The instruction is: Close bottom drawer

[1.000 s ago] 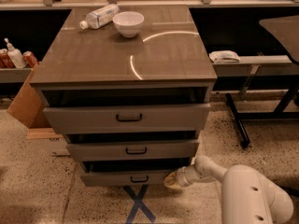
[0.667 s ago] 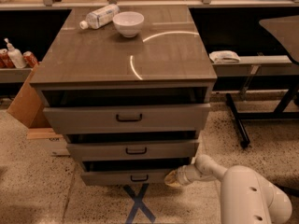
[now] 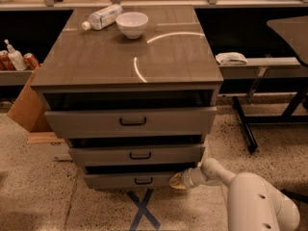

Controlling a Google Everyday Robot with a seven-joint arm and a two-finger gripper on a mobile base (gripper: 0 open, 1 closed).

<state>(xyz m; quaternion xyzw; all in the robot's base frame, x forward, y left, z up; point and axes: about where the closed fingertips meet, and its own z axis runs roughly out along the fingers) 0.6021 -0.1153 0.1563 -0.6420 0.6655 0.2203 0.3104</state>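
Observation:
The bottom drawer (image 3: 127,180) is the narrowest, lowest grey-brown front of three, with a small black bar handle (image 3: 143,181). It stands pulled out a little, with a dark gap above its front. My gripper (image 3: 177,181) reaches in from the lower right on a white arm (image 3: 250,201) and sits against the right end of the bottom drawer's front, close to the floor.
The middle drawer (image 3: 139,154) and top drawer (image 3: 132,121) also stand slightly out. A white bowl (image 3: 132,24) and a lying plastic bottle (image 3: 102,17) rest on the cabinet top. A cardboard box (image 3: 29,105) stands left. A black table frame (image 3: 250,124) stands right. Blue tape X (image 3: 142,211) marks the floor.

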